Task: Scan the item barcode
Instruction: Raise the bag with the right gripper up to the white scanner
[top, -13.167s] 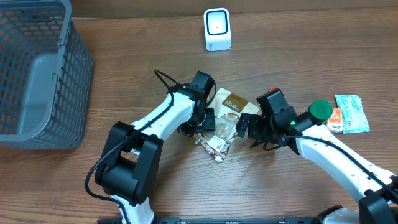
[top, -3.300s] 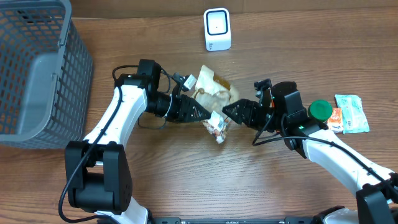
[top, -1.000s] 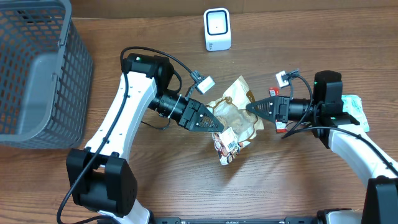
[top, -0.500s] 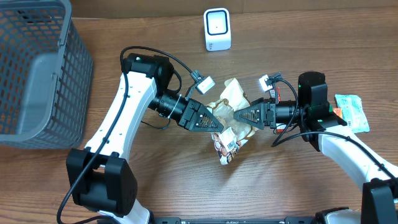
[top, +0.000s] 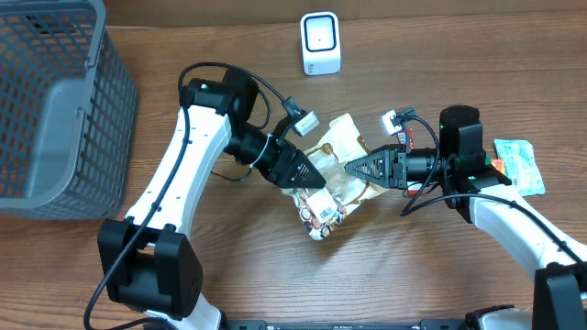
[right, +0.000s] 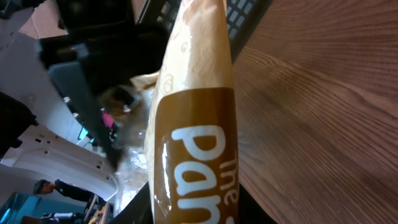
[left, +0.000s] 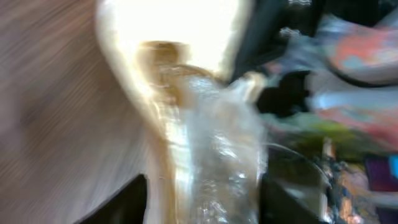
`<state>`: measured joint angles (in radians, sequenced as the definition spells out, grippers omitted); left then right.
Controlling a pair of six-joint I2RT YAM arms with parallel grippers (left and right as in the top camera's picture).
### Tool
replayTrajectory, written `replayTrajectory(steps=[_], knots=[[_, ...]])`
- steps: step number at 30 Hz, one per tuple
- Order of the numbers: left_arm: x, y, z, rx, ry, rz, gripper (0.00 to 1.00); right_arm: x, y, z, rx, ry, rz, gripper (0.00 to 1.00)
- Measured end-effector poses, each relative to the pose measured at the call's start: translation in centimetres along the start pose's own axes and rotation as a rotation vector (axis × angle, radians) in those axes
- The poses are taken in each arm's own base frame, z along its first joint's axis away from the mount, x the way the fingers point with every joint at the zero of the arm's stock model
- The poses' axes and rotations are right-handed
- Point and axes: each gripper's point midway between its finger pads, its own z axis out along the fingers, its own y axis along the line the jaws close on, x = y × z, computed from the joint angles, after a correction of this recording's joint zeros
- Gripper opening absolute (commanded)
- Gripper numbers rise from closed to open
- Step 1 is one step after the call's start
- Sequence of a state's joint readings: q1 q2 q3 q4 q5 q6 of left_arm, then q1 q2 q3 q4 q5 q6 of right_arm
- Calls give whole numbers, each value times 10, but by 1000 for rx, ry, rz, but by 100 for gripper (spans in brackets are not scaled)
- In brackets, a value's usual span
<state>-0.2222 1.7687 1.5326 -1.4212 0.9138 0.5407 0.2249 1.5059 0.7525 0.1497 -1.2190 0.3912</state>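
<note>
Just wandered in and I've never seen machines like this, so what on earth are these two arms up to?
Two robot arms are handling a crinkly tan-and-clear plastic snack bag at the middle of the wooden table. The right tool is closed on one side of it. The left tool is at the other side, but whether it grips is unclear. The bag sits short of the small white scanner at the table's far edge, in front of it.

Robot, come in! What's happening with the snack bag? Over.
Right claw pinching bag. Left claw at bag, grip unclear. Bag short of scanner.
</note>
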Motion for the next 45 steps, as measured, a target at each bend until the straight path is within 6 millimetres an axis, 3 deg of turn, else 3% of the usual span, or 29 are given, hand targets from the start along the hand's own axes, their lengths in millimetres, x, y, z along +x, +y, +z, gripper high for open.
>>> replayTrajectory(steps=[1,6,13,19,24,35,39,45], knots=[[-2,13,0,-64,3,-31,68,0,-1,0,4,-1,2,4],[-14,50,-7,-260,-26,-118,100,-1,-3,0,15,-7,2,4],[-33,90,-23,-481,-118,-232,100,-1,-4,0,20,-8,-19,4],[-37,122,-51,-628,-214,-373,100,2,-3,1,17,3,-75,4],[-29,144,-79,-687,-280,-493,100,3,-3,1,14,8,-107,4],[13,194,-153,-827,-401,-728,100,-8,-4,1,36,-27,-153,3],[23,202,-166,-883,-405,-756,100,-26,5,1,34,-48,-140,3],[25,204,-169,-907,-401,-761,100,-88,39,-4,68,-101,-166,3]])
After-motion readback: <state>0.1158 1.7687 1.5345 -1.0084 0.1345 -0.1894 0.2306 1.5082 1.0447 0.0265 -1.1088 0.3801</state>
